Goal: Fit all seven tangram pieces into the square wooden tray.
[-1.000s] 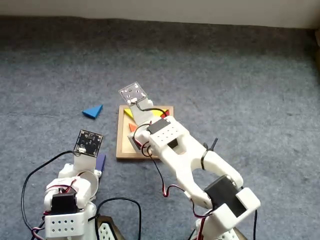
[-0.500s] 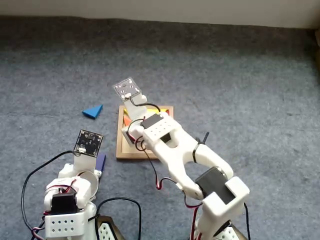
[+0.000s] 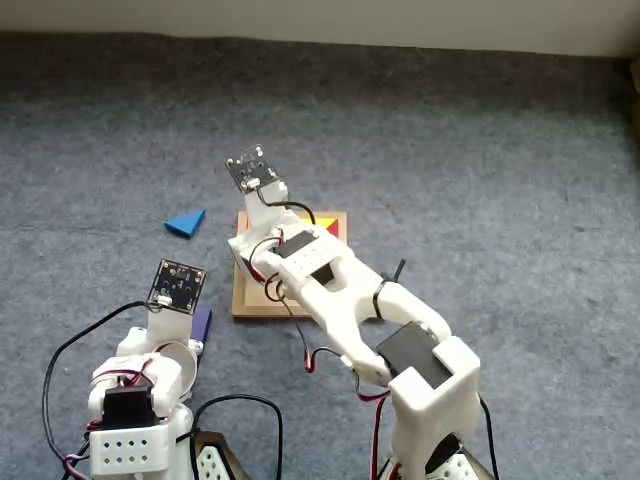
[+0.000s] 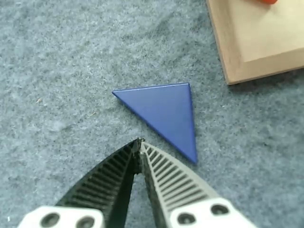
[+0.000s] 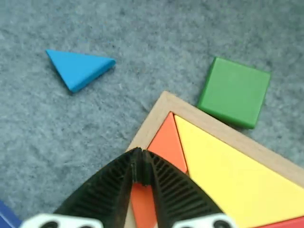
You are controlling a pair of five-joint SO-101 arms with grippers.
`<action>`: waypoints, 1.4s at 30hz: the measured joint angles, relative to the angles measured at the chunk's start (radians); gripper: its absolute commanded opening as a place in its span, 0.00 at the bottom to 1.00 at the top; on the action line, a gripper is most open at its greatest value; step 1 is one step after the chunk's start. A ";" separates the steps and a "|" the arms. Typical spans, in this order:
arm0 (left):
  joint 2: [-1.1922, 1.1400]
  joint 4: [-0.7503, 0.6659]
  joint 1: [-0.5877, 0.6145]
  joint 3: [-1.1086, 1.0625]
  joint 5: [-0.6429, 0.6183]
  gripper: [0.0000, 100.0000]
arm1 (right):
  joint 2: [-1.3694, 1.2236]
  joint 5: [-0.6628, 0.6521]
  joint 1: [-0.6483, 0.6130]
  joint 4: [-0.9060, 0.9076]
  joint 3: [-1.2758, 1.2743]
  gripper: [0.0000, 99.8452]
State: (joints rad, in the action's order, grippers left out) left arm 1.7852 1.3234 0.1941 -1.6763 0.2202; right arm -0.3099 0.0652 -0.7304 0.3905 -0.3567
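Observation:
In the right wrist view my right gripper (image 5: 138, 153) is shut and empty over a corner of the wooden tray (image 5: 155, 113). An orange piece (image 5: 167, 142), a large yellow triangle (image 5: 223, 166) and a sliver of red (image 5: 290, 223) lie inside the tray. A green square (image 5: 233, 91) rests on the carpet just outside the tray's rim, and a light blue triangle (image 5: 78, 68) lies farther off. My left gripper (image 4: 139, 143) is shut and empty, its tips just short of a dark blue triangle (image 4: 164, 114) lying flat near the tray (image 4: 228, 52).
From above, the right arm (image 3: 310, 270) stretches across the tray (image 3: 244, 305) and covers most of it. The left arm (image 3: 150, 370) sits at the front left. The light blue triangle (image 3: 186, 222) lies on grey carpet left of the tray. Open carpet lies behind and to the right.
The right arm has swung left and farther out over the tray, its wrist still over the tray. The left arm has kept still.

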 measured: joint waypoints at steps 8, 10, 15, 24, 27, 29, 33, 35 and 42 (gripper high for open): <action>0.000 0.000 0.000 0.000 0.000 0.01 | 0.190 0.000 0.049 0.006 -0.077 0.01; 0.000 0.000 0.000 0.000 0.000 0.01 | 0.236 0.000 0.086 0.006 -0.101 0.01; 0.000 0.000 0.000 0.000 0.000 0.01 | 0.250 0.000 0.157 0.006 -0.101 0.14; 0.000 0.000 0.000 0.000 0.000 0.01 | 0.276 0.000 0.236 0.118 -0.103 0.23; 0.000 0.000 0.000 0.000 0.000 0.01 | 0.350 0.000 0.275 0.287 -0.103 0.23; 0.000 0.000 0.000 0.000 0.000 0.01 | 0.394 0.000 0.287 0.400 -0.103 0.23; 0.000 0.000 0.000 0.000 0.000 0.01 | 0.453 0.000 0.292 0.585 -0.107 0.23; 0.000 0.000 0.000 0.000 0.000 0.01 | 0.471 0.000 0.292 0.657 -0.107 0.23; 0.000 0.000 0.000 0.000 0.000 0.01 | 0.483 -0.152 0.292 0.763 -0.193 0.23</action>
State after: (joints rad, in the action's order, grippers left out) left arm 1.7852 1.3234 0.1941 -1.6763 0.2202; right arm 0.1734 -0.0867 -0.4388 1.1531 -0.5501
